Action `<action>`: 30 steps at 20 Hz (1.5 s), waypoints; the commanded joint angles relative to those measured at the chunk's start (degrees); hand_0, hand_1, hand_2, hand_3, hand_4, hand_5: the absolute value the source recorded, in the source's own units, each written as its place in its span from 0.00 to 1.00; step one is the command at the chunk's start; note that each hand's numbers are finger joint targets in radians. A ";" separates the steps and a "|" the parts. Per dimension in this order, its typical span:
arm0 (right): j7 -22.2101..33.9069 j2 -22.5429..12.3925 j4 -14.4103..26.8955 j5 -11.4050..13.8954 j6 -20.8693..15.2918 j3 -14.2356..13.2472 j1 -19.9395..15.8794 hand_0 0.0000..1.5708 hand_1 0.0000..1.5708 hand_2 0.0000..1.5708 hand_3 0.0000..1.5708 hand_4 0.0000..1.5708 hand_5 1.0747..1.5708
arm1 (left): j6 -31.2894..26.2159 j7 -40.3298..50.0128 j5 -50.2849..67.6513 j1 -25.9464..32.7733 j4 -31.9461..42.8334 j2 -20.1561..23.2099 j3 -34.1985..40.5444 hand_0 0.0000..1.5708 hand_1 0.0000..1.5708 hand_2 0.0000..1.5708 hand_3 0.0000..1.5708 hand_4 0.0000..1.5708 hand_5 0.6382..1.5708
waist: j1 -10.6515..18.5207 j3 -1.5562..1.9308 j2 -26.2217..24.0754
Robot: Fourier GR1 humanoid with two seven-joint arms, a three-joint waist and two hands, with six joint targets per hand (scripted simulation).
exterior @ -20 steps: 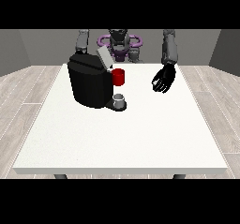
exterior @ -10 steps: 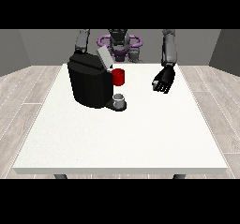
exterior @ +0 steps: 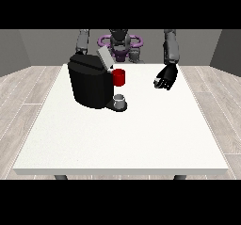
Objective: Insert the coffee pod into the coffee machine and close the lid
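The black coffee machine (exterior: 91,85) stands on the white table (exterior: 122,134) at the back left, its grey lid (exterior: 104,58) tilted up and open. At its front there is a red thing at the machine (exterior: 119,77). Below that, a grey thing (exterior: 120,100) sits on the machine's low base. The hand at the view's right (exterior: 165,78) hangs just above the table, well to the right of the machine and apart from it. The arm at the view's left (exterior: 83,41) drops behind the machine, and its hand is hidden.
The robot's torso (exterior: 120,45) stands behind the table's far edge. The table's bare white top stretches from the machine to the near edge. A grey plank floor (exterior: 23,92) surrounds the table.
The hand at the view's right has drawn in a little and looks more compact, staying in about the same place. The machine, its lid and the grey thing have not moved.
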 commanded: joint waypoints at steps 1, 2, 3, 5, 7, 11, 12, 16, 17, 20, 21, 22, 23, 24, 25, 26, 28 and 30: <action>0.83 0.11 0.80 0.85 -0.42 0.24 -0.46 0.00 0.00 0.00 0.00 0.00 1.00 | 0.62 -1.24 2.48 -1.40 -0.26 -3.95 2.12 0.90 0.90 0.89 0.85 0.31 1.00 | 0.38 -0.04 -1.11; 0.59 0.15 1.17 0.48 -0.17 0.20 2.41 0.00 0.00 0.00 0.00 0.00 1.00 | -3.52 -2.56 3.62 -0.85 -0.24 -3.11 2.24 0.91 0.91 0.91 0.86 0.31 1.00 | 0.33 -0.02 -3.89; -4.37 -1.80 5.09 -1.40 0.09 -3.65 0.05 0.00 0.00 0.00 0.00 0.00 1.00 | -3.85 -1.42 4.10 -3.15 -2.55 -4.76 2.16 0.92 0.92 0.91 0.87 0.33 1.00 | 1.39 0.02 -1.49; -0.97 0.86 3.94 2.04 -1.84 0.41 1.22 0.00 0.00 0.00 0.00 0.00 1.00 | -8.16 0.51 4.00 -5.51 0.12 -1.67 3.78 0.92 0.92 0.91 0.86 0.34 1.00 | 0.20 -0.02 -3.14; -2.96 -2.58 6.02 -0.96 2.64 -2.40 0.37 0.00 0.00 0.00 0.00 0.00 1.00 | -8.80 1.17 3.43 -5.47 -1.73 -3.34 2.96 0.90 0.90 0.89 0.84 0.33 1.00 | 0.83 -0.01 -4.17; -5.91 -2.32 9.65 -1.67 1.71 -4.06 0.61 0.00 0.00 0.00 0.00 0.00 1.00 | -16.64 4.10 4.11 -9.15 -4.99 -3.25 2.36 0.89 0.89 0.89 0.85 0.34 1.00 | 2.40 0.02 -7.58; -0.64 -0.89 8.11 -0.64 1.18 -2.34 -0.37 0.00 0.00 0.00 0.00 0.00 1.00 | -17.64 6.88 3.51 -9.19 -4.80 -5.89 1.13 0.90 0.90 0.89 0.85 0.34 1.00 | 1.90 0.01 -10.34; -4.86 -0.77 9.74 -1.43 1.30 -2.97 0.47 0.00 0.00 0.00 0.00 0.00 1.00 | -20.99 9.90 4.28 -14.70 -6.83 -5.95 2.50 0.85 0.85 0.87 0.86 0.36 1.00 | 0.97 0.01 -9.64; -3.27 1.39 6.67 -1.40 0.41 -0.98 0.68 0.00 0.00 0.00 0.00 0.00 1.00 | -19.78 6.83 4.03 -13.22 -6.17 -4.87 2.81 0.85 0.85 0.87 0.86 0.36 1.00 | -0.11 -0.01 -9.55; -5.30 0.40 8.02 -2.78 1.53 -2.85 1.57 0.00 0.00 0.00 0.00 0.00 1.00 | -19.77 10.88 3.41 -14.00 -8.10 -8.36 2.19 0.85 0.85 0.87 0.86 0.36 1.00 | 0.10 0.01 -10.45; 1.65 -2.15 4.16 -2.80 3.07 -3.40 -3.66 0.00 0.00 0.00 0.00 0.00 1.00 | -17.32 7.83 2.87 -13.27 -6.93 -7.13 2.54 0.85 0.85 0.87 0.86 0.36 1.00 | -1.03 -0.03 -9.22; -3.41 -0.20 6.92 -1.91 1.68 -2.39 -1.70 0.00 0.00 0.00 0.00 0.00 1.00 | -21.76 11.71 4.33 -18.51 -7.26 -6.73 4.29 0.85 0.85 0.87 0.86 0.36 1.00 | -1.17 0.00 -8.32; -4.57 -1.82 6.93 -2.56 2.68 -3.57 -2.67 0.00 0.00 0.00 0.00 0.00 1.00 | -21.15 12.29 5.09 -20.18 -7.07 -6.78 5.59 0.90 0.90 0.90 0.88 0.34 1.00 | -2.14 0.00 -6.75; -3.70 0.84 5.54 -1.60 1.40 -1.24 0.44 0.00 0.00 0.00 0.00 0.00 1.00 | -23.35 14.30 6.89 -19.78 -6.04 -7.52 7.02 0.88 0.88 0.89 0.88 0.33 1.00 | -2.92 0.00 -10.24; -3.41 1.41 3.79 0.10 -0.73 -0.05 0.45 0.00 0.00 0.00 0.00 0.00 1.00 | -19.04 12.66 6.20 -18.18 -5.38 -7.47 7.68 0.63 0.63 0.77 0.87 0.33 1.00 | -3.95 -0.02 -7.70; -6.82 -1.31 7.87 -2.21 0.48 -4.47 -2.07 0.00 0.00 0.00 0.00 0.00 1.00 | -25.89 14.53 7.90 -23.76 -6.90 -5.74 8.32 0.61 0.61 0.74 0.86 0.33 1.00 | -1.55 0.02 -6.91; -2.39 -0.76 4.03 -1.96 1.63 -2.42 -1.67 0.00 0.00 0.00 0.00 0.00 1.00 | -23.56 15.02 7.84 -22.94 -4.70 -5.50 9.86 0.79 0.79 0.81 0.81 0.32 1.00 | -4.80 -0.02 -6.64; -2.23 -1.28 4.01 -2.29 2.41 -2.70 -3.61 0.00 0.00 0.00 0.00 0.00 1.00 | -23.26 16.90 7.99 -26.12 -4.93 -5.66 10.62 0.76 0.76 0.79 0.80 0.31 1.00 | -5.40 -0.01 -5.26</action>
